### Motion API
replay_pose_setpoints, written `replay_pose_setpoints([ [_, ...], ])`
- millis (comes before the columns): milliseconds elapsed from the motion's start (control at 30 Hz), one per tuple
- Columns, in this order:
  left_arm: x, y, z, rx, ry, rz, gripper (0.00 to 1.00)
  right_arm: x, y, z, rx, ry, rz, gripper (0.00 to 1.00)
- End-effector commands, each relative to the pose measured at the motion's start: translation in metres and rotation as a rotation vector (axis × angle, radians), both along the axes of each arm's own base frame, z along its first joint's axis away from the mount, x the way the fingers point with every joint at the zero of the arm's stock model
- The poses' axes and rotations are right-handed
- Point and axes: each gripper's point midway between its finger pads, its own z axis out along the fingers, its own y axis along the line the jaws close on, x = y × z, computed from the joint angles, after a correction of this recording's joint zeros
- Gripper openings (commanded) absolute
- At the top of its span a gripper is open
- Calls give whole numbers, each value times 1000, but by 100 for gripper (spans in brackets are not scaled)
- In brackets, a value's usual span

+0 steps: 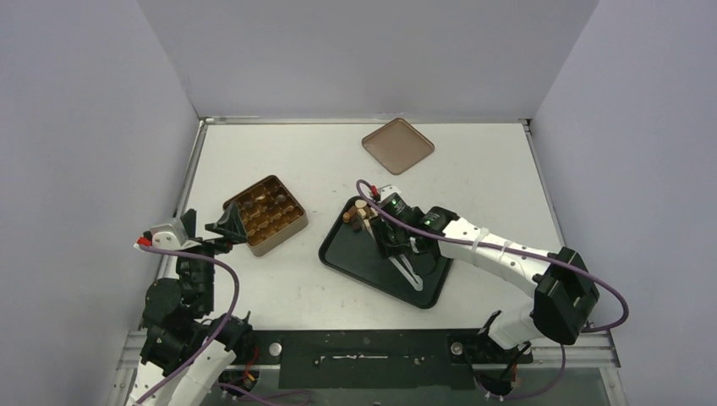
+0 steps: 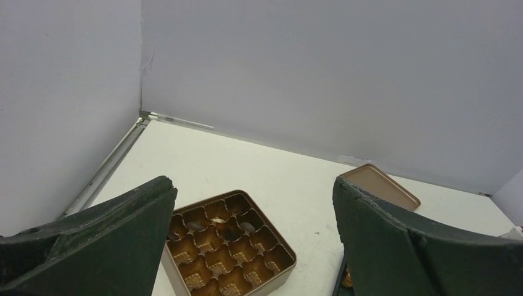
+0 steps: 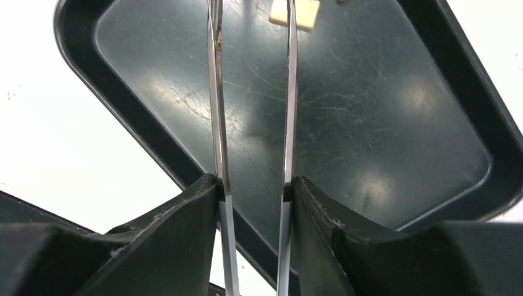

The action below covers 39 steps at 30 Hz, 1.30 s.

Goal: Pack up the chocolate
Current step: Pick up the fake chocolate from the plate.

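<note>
Chocolate pieces, brown and cream, lie piled at the far corner of the black tray. My right gripper hovers over the tray, shut on a pair of metal tongs. In the right wrist view the tongs run up from between my right gripper's jaws, blades apart. One cream chocolate piece sits at the blade tips; whether it is pinched is not visible. The gold tin holds a few pieces in its far cells. My left gripper stands open and empty beside the tin.
The flat brown lid lies on the table near the back wall. White walls close in the table on the left, back and right. The tin sits just left of the tray.
</note>
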Motion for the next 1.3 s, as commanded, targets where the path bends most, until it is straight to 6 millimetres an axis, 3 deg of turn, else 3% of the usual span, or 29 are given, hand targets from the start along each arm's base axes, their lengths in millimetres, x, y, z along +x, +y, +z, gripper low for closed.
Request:
replay_pose_setpoints([
  [0, 2, -3, 7, -5, -22, -15, 97, 2, -17, 16, 8, -57, -78, 43],
  [233, 2, -4, 7, -5, -24, -18, 97, -8, -27, 13, 16, -41, -112, 43],
  [1267, 3, -6, 8, -6, -24, -25, 97, -16, -16, -24, 10, 31, -124, 48],
])
